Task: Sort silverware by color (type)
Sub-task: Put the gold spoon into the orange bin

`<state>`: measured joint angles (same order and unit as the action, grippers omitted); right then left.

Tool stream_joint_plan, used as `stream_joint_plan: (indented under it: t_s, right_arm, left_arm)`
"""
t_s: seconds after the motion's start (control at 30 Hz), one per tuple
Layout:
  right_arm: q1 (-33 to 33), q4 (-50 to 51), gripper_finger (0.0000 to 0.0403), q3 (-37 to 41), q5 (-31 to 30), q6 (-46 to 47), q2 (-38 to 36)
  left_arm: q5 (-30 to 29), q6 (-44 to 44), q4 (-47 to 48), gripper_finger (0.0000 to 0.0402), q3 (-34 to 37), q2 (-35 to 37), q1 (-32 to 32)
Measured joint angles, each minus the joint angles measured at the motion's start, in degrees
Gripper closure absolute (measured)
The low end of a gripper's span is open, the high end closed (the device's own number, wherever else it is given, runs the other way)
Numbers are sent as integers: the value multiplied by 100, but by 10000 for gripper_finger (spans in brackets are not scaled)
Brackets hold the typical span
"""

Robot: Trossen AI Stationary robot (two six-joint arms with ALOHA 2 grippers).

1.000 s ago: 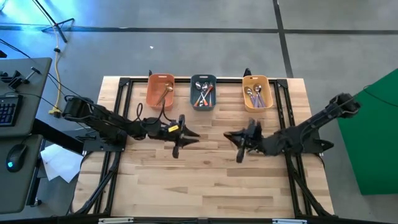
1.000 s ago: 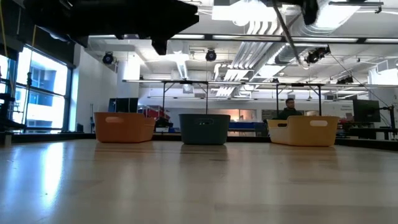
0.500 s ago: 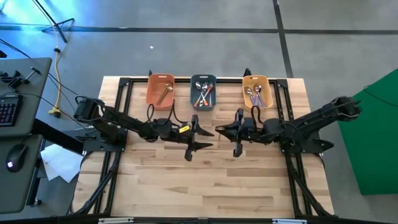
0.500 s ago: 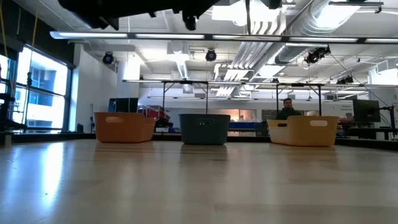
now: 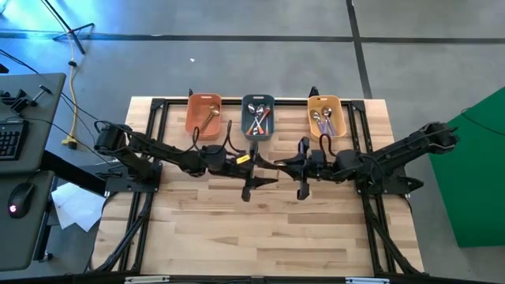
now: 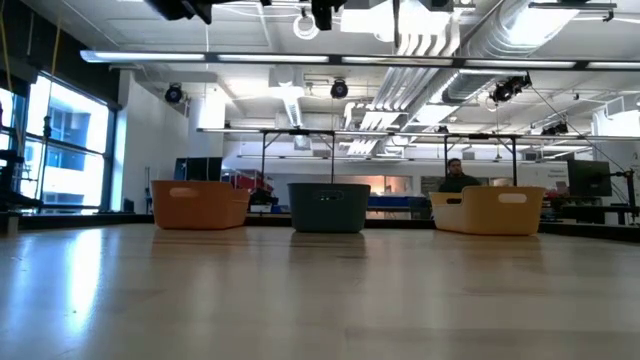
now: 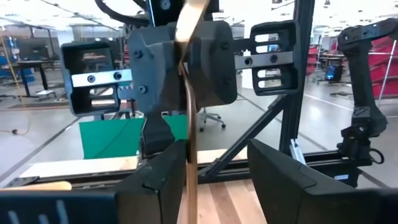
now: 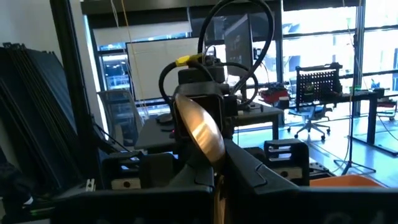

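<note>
3 trays (image 5: 203, 113) behind, right tool (image 5: 278, 164) pinching gold spoon (image 8: 200, 132)

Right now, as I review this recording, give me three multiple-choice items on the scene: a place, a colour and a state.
1. Where do the left pincer and right pincer meet?
A at the left arm's base
B above the table's middle
C beyond its far edge

2. Which colour is the mid-row tray?
A orange
B yellow
C slate-blue

3. The right pincer is:
A open, empty
B shut on a gold spoon
C shut on a purple-handled spoon

Key:
1 B, the high view shows both tips facing over the table's centre.
2 C, the slate-blue tray sits between the orange tray and the yellow tray.
3 B, the right wrist view shows the spoon rising from its closed fingers.
</note>
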<state>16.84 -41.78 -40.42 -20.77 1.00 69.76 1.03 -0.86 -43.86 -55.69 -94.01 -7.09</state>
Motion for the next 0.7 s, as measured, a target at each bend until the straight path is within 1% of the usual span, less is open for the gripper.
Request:
stream_joint_plan:
  t_s: [0.27,0.37,0.53,0.7]
  right_arm:
    - [0,-188,401,0,-3,-112,0]
    - [0,-221,400,0,-3,-147,0]
    - [0,-220,400,0,-3,-149,0]
    - [0,-223,399,0,-3,-210,0]
  left_arm:
    - [-24,46,-38,281,-8,1,92]
    - [-29,67,-94,289,-8,1,157]
    - [160,143,-286,285,-8,1,215]
    - [406,416,-277,262,-8,1,304]
